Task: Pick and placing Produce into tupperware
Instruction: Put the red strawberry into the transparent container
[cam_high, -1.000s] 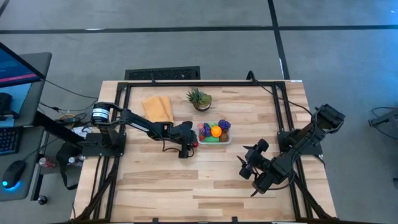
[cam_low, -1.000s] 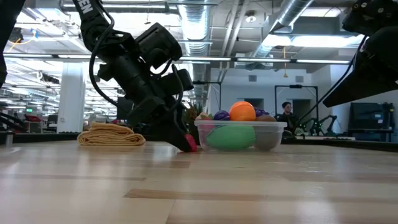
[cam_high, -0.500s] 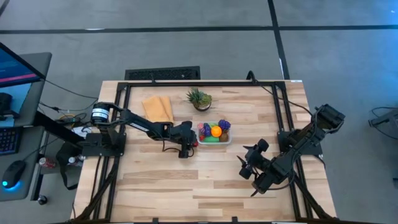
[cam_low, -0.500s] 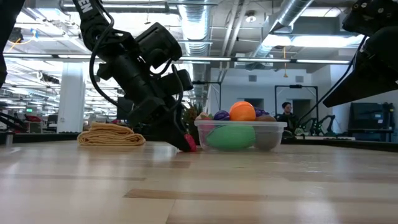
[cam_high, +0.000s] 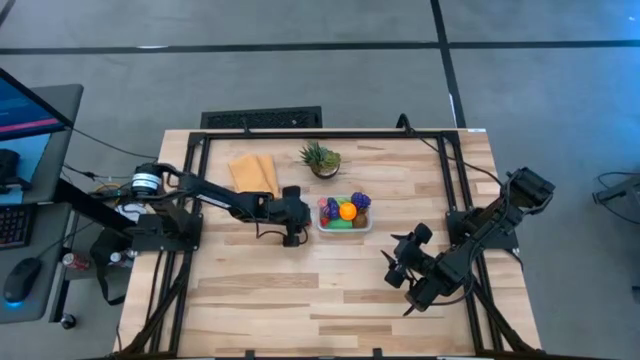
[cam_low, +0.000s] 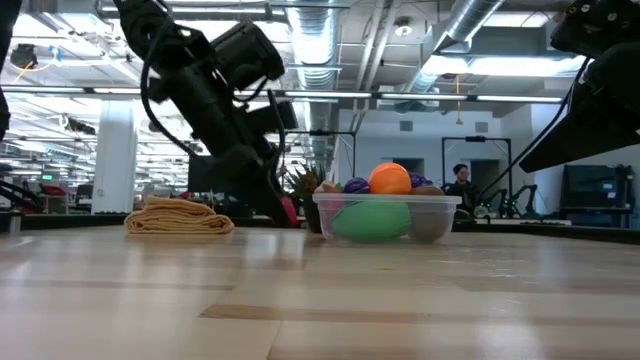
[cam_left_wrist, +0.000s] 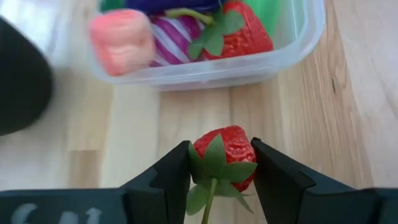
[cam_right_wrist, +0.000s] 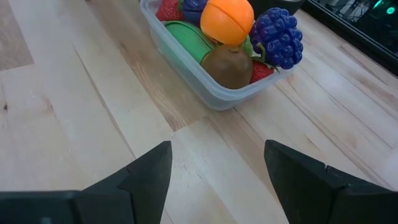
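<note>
On the left of the pale wood-plank table (cam_high: 250, 300), the left gripper (cam_left_wrist: 221, 163) is clamped on a small red strawberry (cam_left_wrist: 225, 150) — glossy, dimpled, with flat green fabric-like leaves and a thin stem. It hangs just beside the near wall of the tupperware (cam_left_wrist: 292, 53), above the bare planks. A second earlier this gripper was low, its tip almost on the table beside the container; it has since lifted and drawn back slightly toward the folded yellow-orange cloth (cam_high: 254, 174).

The tupperware (cam_high: 344, 214) sits mid-table, clear thin plastic with rounded corners, heaped with produce: a smooth orange (cam_right_wrist: 227, 20) on top, a knobbly purple grape cluster (cam_right_wrist: 277, 37), a fuzzy brown kiwi (cam_right_wrist: 226, 66), a long green piece (cam_right_wrist: 189, 37), more strawberries, and in the left wrist view a pink block (cam_left_wrist: 121, 40) and a purple-and-white striped piece (cam_left_wrist: 176, 46). Nothing in it has shifted.

A spiky green potted plant (cam_high: 321, 159) stands behind the container.

To the right, the right gripper (cam_right_wrist: 217, 171) — fingers parted, empty — waits well apart from the container, unmoved.
</note>
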